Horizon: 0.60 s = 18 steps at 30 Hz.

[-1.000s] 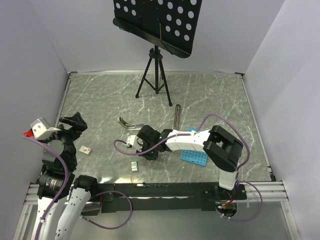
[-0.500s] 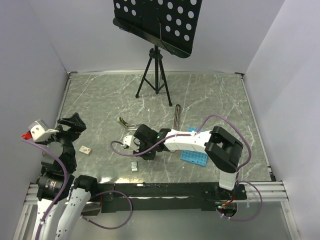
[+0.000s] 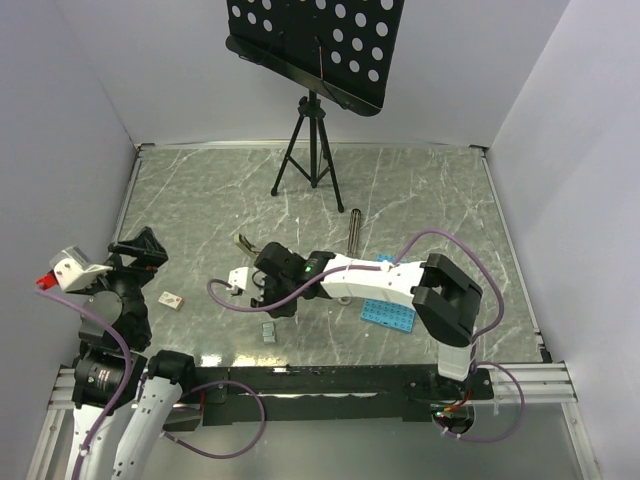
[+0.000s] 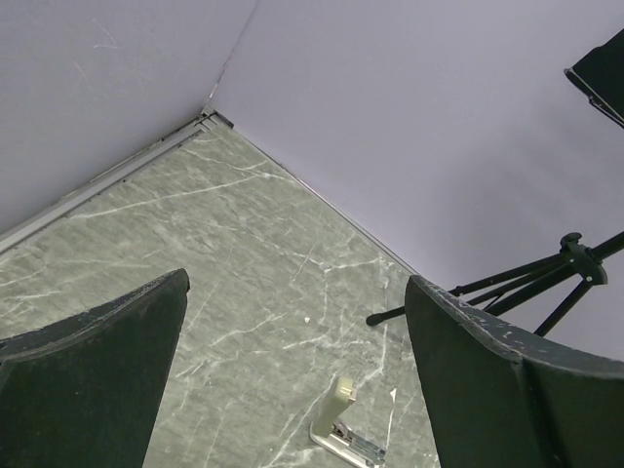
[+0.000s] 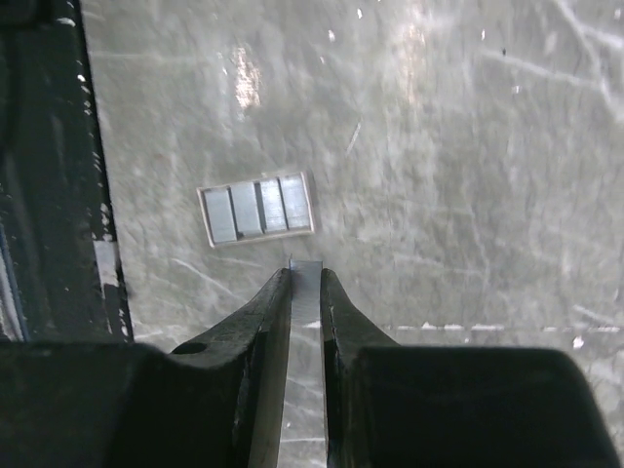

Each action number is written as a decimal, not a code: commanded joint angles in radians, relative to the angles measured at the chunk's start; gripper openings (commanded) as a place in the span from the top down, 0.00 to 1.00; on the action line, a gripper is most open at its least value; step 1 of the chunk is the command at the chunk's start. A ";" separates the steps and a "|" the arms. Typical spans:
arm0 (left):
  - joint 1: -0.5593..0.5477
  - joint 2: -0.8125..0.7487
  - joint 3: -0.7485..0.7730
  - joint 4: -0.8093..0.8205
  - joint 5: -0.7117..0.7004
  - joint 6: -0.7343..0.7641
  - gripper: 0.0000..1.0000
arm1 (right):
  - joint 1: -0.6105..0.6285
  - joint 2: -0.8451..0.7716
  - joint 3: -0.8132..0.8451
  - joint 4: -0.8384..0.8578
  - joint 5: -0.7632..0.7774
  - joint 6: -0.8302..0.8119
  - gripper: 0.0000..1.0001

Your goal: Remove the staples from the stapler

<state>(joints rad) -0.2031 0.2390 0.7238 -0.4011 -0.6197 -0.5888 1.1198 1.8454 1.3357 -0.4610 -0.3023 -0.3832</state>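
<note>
The stapler (image 3: 247,243) lies open on the marble table, left of centre, partly hidden behind my right arm. In the left wrist view it (image 4: 347,435) shows as a V with one pale arm raised. My right gripper (image 3: 268,306) is shut on a thin silvery strip of staples (image 5: 305,276) held between its fingertips (image 5: 276,292). It hovers just short of a small block of staples (image 5: 256,208), which also shows near the front edge in the top view (image 3: 269,330). My left gripper (image 3: 135,250) is open and empty at the far left, well away from the stapler.
A small white box (image 3: 172,299) lies left of the stapler. A dark rod (image 3: 353,231) and a blue perforated plate (image 3: 390,313) lie right of centre. A black tripod (image 3: 310,150) with a perforated board stands at the back. The black front rail (image 5: 44,195) runs close to the staple block.
My right gripper has moved slightly left and up, ending just short of the staple block. My left arm has barely moved, still open.
</note>
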 commanded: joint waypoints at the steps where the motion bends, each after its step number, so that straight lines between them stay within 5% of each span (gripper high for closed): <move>1: 0.005 -0.006 0.003 0.027 -0.025 -0.009 0.03 | 0.014 0.037 0.071 -0.034 -0.040 -0.037 0.90; 18: 0.010 -0.004 0.002 0.031 -0.018 -0.008 0.03 | 0.038 0.121 0.151 -0.044 -0.073 -0.056 0.90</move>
<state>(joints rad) -0.2008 0.2390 0.7238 -0.4011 -0.6338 -0.5922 1.1454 1.9373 1.4204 -0.5003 -0.3500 -0.4129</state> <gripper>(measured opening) 0.969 0.216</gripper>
